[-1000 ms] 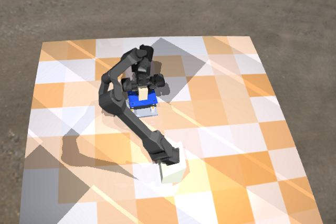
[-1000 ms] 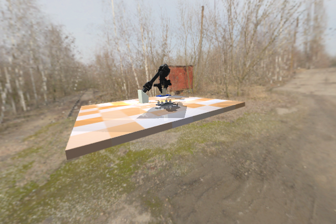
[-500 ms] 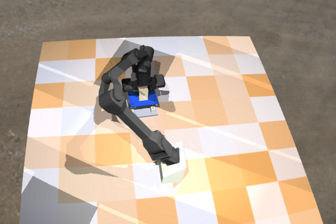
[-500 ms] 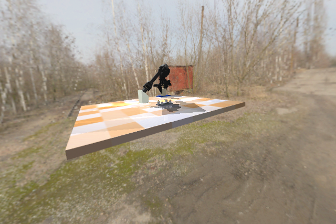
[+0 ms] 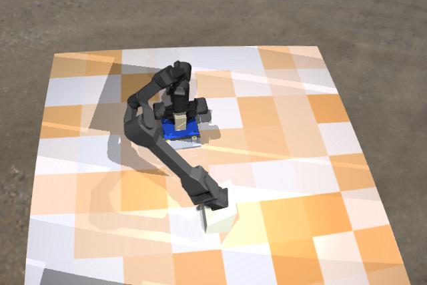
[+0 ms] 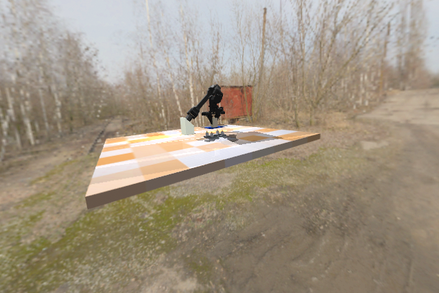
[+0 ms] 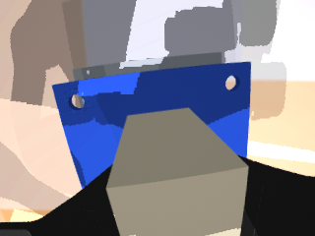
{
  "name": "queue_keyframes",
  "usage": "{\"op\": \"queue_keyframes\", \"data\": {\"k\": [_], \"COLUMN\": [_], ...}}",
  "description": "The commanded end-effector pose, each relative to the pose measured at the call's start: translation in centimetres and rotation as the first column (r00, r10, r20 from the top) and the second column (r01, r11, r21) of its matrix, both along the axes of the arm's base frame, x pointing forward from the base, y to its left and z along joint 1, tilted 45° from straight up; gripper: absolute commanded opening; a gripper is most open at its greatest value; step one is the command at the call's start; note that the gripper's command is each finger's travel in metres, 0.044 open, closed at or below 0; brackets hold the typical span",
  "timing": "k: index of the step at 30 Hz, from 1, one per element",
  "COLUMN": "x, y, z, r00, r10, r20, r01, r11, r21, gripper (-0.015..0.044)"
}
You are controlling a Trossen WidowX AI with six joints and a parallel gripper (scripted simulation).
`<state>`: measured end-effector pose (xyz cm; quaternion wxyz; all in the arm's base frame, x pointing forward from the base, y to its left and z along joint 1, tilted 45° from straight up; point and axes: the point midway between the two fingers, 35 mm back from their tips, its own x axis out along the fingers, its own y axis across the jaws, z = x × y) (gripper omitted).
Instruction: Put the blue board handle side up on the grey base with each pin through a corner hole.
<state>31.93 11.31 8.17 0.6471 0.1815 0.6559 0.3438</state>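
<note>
Left side of base, top view: left pin shows just past the board's lower edge. The arm arches around that side; only one arm, so no choice of reach.

Over base: claw shut on handle, board slung beneath it. Exterior view puts board above the base's posts, apart, roughly level. Top view shows a strip of base beyond board's lower edge; board's sides run nearly with base's, neither piece showing a clear long axis. Likely needed: a small shift over base, then straight down. Camera slant muddies how much.

Right side of base: right pin also shows near the board's lower edge.

Hard to read: other two pins, hidden by board and claw in top view; far holes, cut off behind handle in wrist view; exterior too small to match holes with pins.
</note>
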Motion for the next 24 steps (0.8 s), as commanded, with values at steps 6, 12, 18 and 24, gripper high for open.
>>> {"op": "queue_keyframes", "data": {"k": [6, 12, 18, 24], "x": [-0.11, -0.15, -0.12, -0.13], "y": [0.75, 1.02, 0.82, 0.87], "z": [-0.75, -1.04, -0.90, -0.95], "r00": [1.000, 1.000, 1.000, 1.000], "r10": [-0.003, -0.001, 0.001, 0.001], "r20": [-0.002, -0.001, 0.001, 0.001], "r01": [0.003, 0.001, -0.001, -0.001], "r11": [1.000, 1.000, 1.000, 1.000], "r21": [0.006, 0.005, 0.001, 0.001], "gripper": [0.0000, 0.0000, 0.0000, 0.0000]}}
